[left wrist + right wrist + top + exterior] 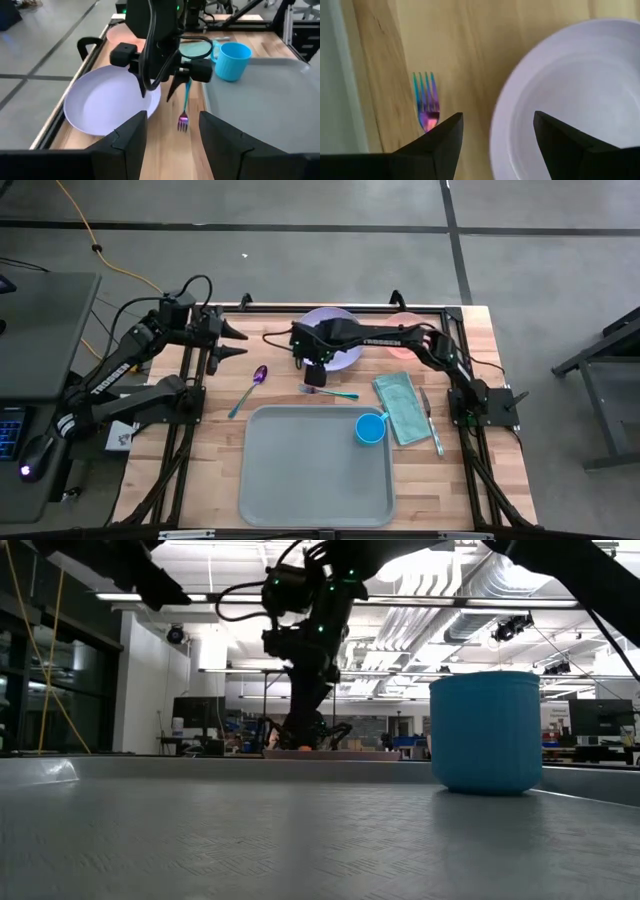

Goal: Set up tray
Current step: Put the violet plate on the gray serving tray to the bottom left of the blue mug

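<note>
Things set out on the table

The tray (pixel 315 465) is placed at the near middle of the table (pixel 480 330). A cup (pixel 370 429) is stood in the tray's corner at 1 o'clock. A plate (pixel 345 350) is laid at 12 o'clock from the tray, near the far edge. A fork (pixel 330 391) is laid between plate and tray. A spoon (pixel 249 388) is found at 10 o'clock from the tray. A cloth (pixel 400 407) is laid at 2 o'clock, with a knife (pixel 431 420) just right of it. The right gripper (pixel 313 370) is held over the plate's near rim, above the fork.
</note>
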Robot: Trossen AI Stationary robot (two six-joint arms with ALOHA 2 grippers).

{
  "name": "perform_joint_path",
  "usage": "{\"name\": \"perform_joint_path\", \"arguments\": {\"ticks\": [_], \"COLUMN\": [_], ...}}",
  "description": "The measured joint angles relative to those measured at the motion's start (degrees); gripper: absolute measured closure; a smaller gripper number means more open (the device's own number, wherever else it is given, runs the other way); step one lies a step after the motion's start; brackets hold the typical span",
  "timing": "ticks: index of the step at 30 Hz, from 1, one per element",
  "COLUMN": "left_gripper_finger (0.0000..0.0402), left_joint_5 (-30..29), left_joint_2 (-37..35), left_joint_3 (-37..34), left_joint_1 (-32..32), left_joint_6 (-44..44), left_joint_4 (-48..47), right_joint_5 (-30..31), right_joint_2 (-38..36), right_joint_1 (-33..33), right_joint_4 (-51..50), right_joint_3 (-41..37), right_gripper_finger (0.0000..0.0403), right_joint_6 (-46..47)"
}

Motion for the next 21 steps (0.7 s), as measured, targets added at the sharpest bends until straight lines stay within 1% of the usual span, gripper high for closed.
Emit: {"name": "perform_joint_path", "arguments": {"ticks": [5, 9, 13, 17, 21], "left_gripper_finger": [0.0190, 0.0190, 0.0190, 0.0190, 0.0190], "left_joint_5": [0.1, 0.0, -0.3, -0.4, -0.4], "left_joint_2": [0.0, 0.0, 0.0, 0.0, 0.0], "left_joint_3": [0.0, 0.0, 0.0, 0.0, 0.0], "left_joint_1": [0.0, 0.0, 0.0, 0.0, 0.0], "left_joint_6": [1.6, 3.0, 3.5, 4.1, 4.1], "left_joint_4": [-1.5, -2.5, -2.5, -2.5, -2.6], "right_joint_5": [-0.5, 2.4, 1.7, 7.3, 8.9], "right_joint_2": [1.2, 3.5, 5.1, 6.3, 6.7], "right_joint_1": [0.2, 0.6, 0.9, 1.4, 1.5], "right_joint_4": [1.2, 0.1, -0.2, -1.0, -0.6], "right_joint_3": [0.0, 0.0, 0.0, 0.0, 0.0], "right_gripper_finger": [0.0180, 0.0180, 0.0180, 0.0180, 0.0180], "right_joint_6": [1.5, 1.1, 3.6, 3.6, 3.7]}}
